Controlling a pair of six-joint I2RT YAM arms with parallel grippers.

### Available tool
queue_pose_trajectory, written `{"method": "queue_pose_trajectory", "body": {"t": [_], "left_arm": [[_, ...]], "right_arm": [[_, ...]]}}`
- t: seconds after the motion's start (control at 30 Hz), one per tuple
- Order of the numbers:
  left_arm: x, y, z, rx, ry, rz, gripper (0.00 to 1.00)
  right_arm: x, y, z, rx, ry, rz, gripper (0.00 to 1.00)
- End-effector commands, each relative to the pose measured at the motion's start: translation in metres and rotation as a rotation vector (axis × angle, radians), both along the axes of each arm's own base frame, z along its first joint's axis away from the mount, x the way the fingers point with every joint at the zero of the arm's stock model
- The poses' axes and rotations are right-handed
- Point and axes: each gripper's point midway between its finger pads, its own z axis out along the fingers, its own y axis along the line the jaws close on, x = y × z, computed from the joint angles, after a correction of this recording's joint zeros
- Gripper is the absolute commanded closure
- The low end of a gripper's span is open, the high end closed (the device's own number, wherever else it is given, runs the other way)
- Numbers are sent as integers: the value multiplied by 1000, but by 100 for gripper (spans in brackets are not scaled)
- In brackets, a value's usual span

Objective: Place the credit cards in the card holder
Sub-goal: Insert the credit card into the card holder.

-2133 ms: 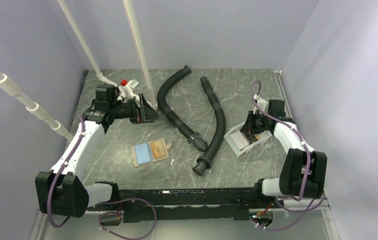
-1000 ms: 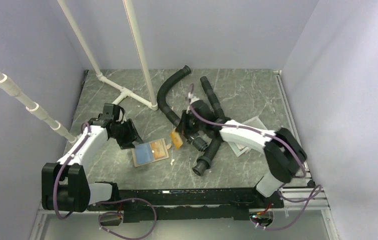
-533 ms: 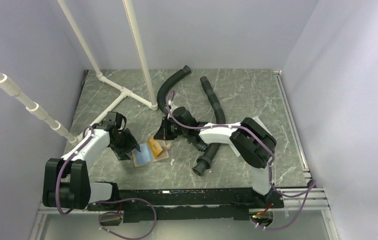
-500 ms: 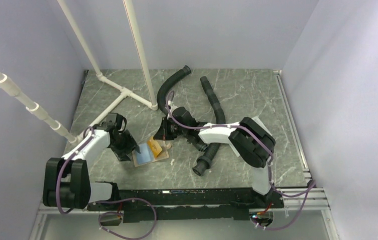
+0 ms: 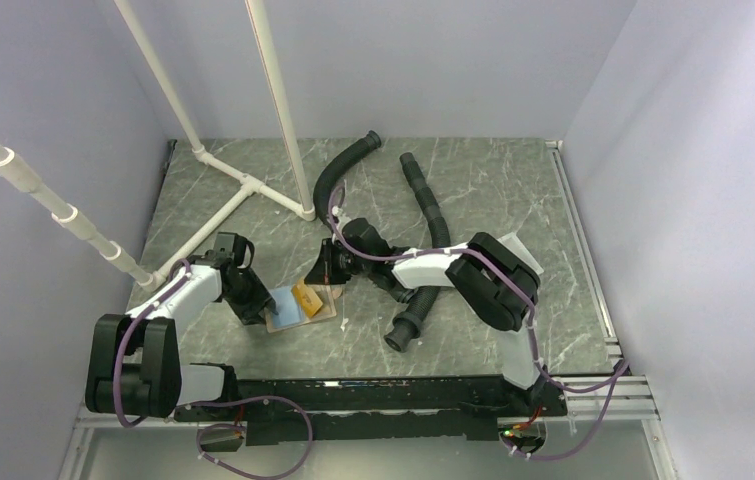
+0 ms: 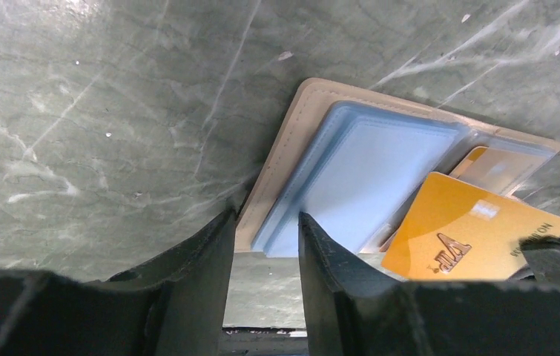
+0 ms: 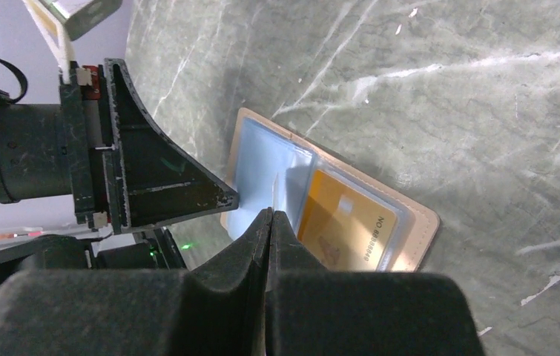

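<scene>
You are mid-insertion. The holder (image 6: 369, 174) lies open on the desk (image 6: 113, 111), low and left of centre in the top view, with its blue leaf facing up. Your right hand (image 7: 269, 215) is pressed together on an orange card (image 6: 469, 237), which hangs tilted over the holder's right half at the lower right of the left wrist view. From the right wrist that card is edge-on and hard to make out. A pocketed card (image 7: 347, 222), also orange, already sits in the right-hand pocket. Your left hand (image 6: 265, 219) is spread, its fingers straddling the holder's near corner at the bottom of its own view. I cannot tell whether it bears down on the leather or only brackets it. The next move, as I judge it, is to lay the card flatter, bring its leading edge square to the mouth of a free slot, and slide it in along the leaf. Since the right pocket looks taken, aim for another slot. Steady the holder with your left hand first, or the push may skate it across the desk. No other loose cards show here.
</scene>
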Motion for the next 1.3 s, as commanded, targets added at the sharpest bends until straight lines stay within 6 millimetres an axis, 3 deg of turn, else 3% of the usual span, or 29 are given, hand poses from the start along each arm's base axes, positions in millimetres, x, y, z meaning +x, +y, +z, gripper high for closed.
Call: {"method": "queue_pose_trajectory", "body": {"t": [0.0,0.37,0.8,1.27], "left_arm": [[5,7,-2,37,-22,23,58],[4,6,0,30,-28,28,60],[2,5,0,28,-27,32,60],[2,-1,-3,-9,-26,33,60]], "right_arm": [[-2,7,3,38,-8,18,100],[-3,-7,-10,5,13,-18,100],[7,-20,-11,-20,-1,-60,100],[13,-3,-10,7,3,-46,100]]}}
